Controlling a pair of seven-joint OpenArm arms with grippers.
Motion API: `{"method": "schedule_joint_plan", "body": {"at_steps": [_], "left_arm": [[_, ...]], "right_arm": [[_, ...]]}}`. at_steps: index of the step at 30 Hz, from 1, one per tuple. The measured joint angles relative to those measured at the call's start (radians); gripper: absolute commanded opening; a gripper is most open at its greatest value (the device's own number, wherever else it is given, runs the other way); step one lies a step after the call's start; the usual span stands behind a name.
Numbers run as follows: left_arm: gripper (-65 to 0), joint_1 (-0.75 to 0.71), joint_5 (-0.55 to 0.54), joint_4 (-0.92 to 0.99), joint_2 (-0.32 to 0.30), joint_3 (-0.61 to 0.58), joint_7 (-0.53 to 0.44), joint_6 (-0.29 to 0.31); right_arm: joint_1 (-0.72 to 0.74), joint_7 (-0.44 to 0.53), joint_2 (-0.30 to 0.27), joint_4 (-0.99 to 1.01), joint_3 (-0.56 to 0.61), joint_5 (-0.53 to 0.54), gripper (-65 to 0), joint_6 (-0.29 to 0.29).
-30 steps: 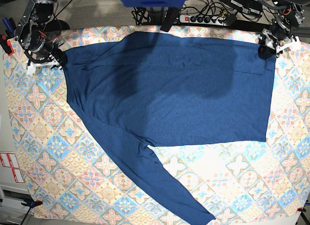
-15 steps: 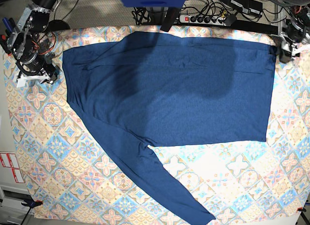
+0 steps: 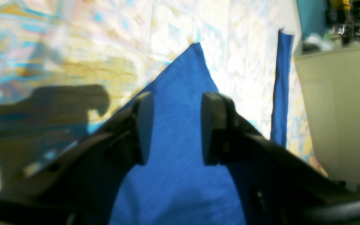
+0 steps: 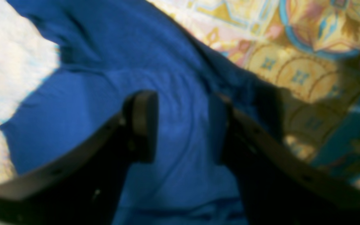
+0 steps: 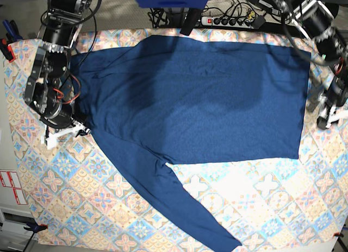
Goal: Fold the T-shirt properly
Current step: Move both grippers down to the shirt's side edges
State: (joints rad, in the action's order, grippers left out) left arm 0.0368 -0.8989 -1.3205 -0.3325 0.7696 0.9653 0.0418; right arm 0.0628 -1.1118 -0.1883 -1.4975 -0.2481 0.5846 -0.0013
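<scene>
Both pincers (image 3: 173, 128) (image 4: 183, 125) are seen spread, empty; the soft, limp shirt (image 5: 206, 100) should be pinched at its edges.

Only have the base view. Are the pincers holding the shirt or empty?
Observer: Left pincer is open, nothing between its pads, blue shirt lying below it.
Operator: Right one?
Observer: Right pincer is open too, over wrinkled shirt cloth, gripping none.
Operator: Anything past the shirt on the left wrist view?
Observer: A corner of the shirt ends on the patterned tablecloth; a sleeve strip lies apart beside it.
</scene>
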Motion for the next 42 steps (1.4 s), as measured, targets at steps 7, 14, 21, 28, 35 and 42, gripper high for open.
{"method": "schedule_joint_plan", "body": {"at_steps": [7, 14, 21, 28, 35, 42], "left_arm": [[-40.4, 0.209, 0.190, 0.185, -0.023, -0.103, -0.070, 0.000], [-40.4, 0.330, 0.375, 0.354, -0.014, -0.194, -0.228, 0.006], [-40.4, 0.418, 0.485, 0.569, -0.017, -0.192, -0.401, 0.006], [-40.4, 0.441, 0.581, 0.710, -0.022, -0.192, -0.547, 0.001], [-40.4, 0.440, 0.612, 0.754, -0.013, -0.192, -0.590, 0.004], [-40.4, 0.426, 0.612, 0.760, 0.022, -0.193, -0.600, 0.008]], "right_arm": [[0.055, 0.052, 0.002, 0.000, 0.133, -0.168, -39.7, 0.004], [0.053, 0.072, 0.001, 0.029, 0.200, -0.244, -39.8, 0.003], [0.053, 0.075, 0.000, 0.029, 0.208, -0.241, -39.8, 0.001], [0.050, 0.075, 0.001, 0.025, 0.208, -0.238, -39.8, 0.004], [0.049, 0.073, 0.000, -0.005, 0.208, -0.237, -39.8, 0.004], [0.048, 0.071, 0.001, -0.008, 0.208, -0.237, -39.8, 0.003]]}}
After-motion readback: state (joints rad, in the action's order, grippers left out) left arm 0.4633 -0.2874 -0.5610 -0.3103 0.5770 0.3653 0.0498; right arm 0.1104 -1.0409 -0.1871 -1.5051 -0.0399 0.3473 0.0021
